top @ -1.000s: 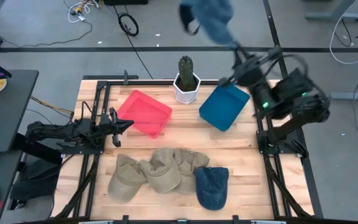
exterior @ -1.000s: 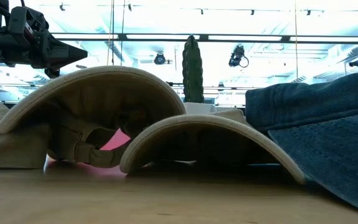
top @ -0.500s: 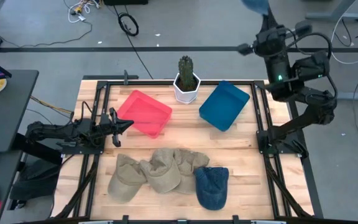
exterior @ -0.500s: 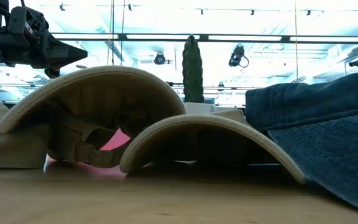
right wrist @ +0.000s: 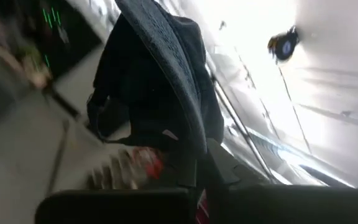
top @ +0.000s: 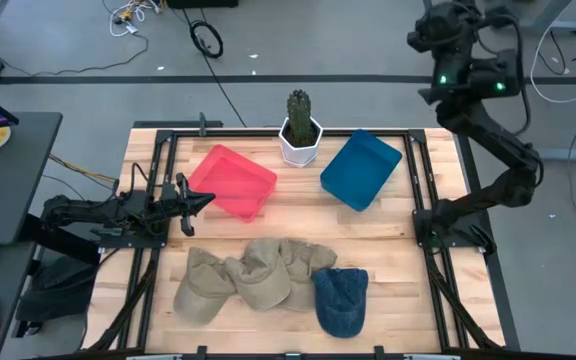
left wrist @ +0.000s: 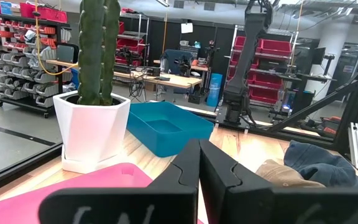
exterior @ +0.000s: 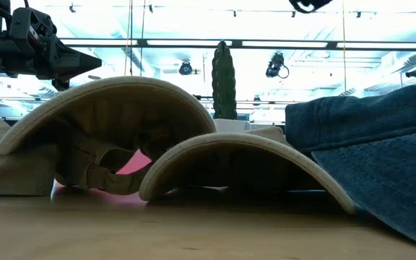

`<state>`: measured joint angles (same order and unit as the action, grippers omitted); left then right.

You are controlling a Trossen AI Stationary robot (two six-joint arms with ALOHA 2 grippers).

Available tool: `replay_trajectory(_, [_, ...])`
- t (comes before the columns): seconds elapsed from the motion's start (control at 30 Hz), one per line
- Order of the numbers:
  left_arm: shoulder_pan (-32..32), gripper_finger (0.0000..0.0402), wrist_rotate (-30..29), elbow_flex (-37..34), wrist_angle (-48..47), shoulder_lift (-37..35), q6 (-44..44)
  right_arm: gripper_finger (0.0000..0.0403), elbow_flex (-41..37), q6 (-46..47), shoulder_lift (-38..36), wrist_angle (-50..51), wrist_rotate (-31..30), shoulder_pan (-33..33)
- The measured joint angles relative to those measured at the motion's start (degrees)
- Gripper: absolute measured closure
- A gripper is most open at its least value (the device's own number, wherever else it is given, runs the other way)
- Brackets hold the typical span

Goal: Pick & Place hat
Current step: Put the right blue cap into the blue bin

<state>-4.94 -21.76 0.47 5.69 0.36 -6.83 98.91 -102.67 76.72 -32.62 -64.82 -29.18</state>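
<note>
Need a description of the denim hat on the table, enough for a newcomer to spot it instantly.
Start at the wooden table and go to the row of hats along its near edge. The blue denim hat lies at the right end of that row, touching the tan hats; it alone is blue.

Hats in a row, my right arm raised beyond the far edge

I see three tan hats and a denim hat near me; red tray, cactus pot, blue tray behind; left gripper beside red.
</note>
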Motion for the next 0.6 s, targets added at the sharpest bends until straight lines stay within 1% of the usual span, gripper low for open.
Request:
replay_trajectory(0.1, [0.0,0.0396,0.0,0.0,0.0,0.0,0.0,0.0401,0.0,-0.4,0.9,3.5,-3.9,-3.9])
replay_trajectory(0.17, [0.0,0.0396,0.0,0.0,0.0,0.0,0.0,0.0401,0.0,1.3,1.5,7.0,-4.5,-5.9])
replay_trajectory(0.23, [0.0,0.0396,0.0,0.0,0.0,0.0,0.0,0.0401,0.0,2.2,2.3,8.0,-4.6,-7.2])
replay_trajectory(0.37, [0.0,0.0396,0.0,0.0,0.0,0.0,0.0,0.0401,0.0,2.4,4.3,8.0,-4.1,-8.1])
replay_trajectory(0.6, [0.0,0.0396,0.0,0.0,0.0,0.0,0.0,0.0401,0.0,6.3,6.5,8.9,-4.7,-8.9])
